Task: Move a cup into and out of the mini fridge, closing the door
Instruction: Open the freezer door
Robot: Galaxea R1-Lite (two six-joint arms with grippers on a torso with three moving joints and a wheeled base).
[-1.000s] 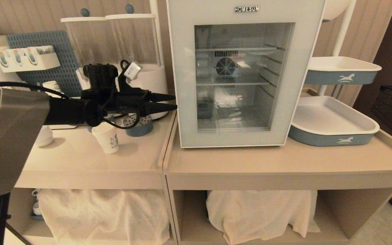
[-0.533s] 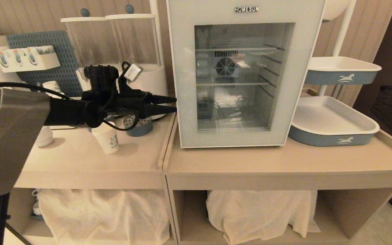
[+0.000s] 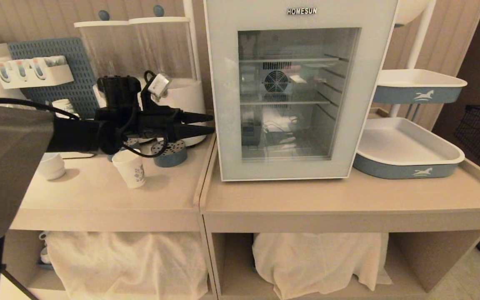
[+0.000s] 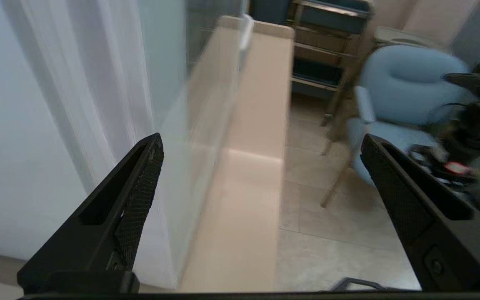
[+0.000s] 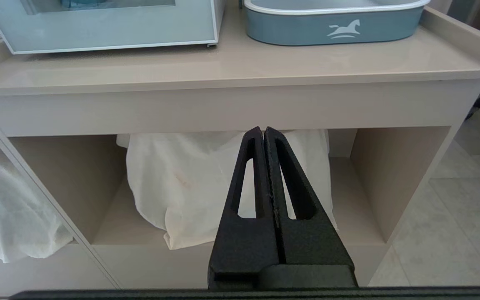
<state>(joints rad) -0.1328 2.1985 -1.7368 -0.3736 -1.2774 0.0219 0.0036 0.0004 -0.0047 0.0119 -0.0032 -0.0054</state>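
Left gripper [image 3: 213,124] reaches level across the counter [image 3: 140,196] in the head view, fingers spread wide and empty, tips at the left edge of the mini fridge [image 3: 298,91], whose door [image 3: 223,104] is closed. Behind the arm, a patterned paper cup [image 3: 130,168] stands on the counter. From the left wrist, both fingers [image 4: 136,200] flank the fridge's front corner. From the right wrist, the right gripper [image 5: 263,133] hangs pressed together, empty, before the lower shelf.

Beige counter [image 3: 348,200] of two adjoining units, white cloths [image 3: 315,258] bundled in the open shelves beneath; ribbed beige wall [image 3: 36,18] behind; pale tiled floor [image 3: 473,275] at near right; blue armchair [image 4: 406,87] across the room; warm dim light.
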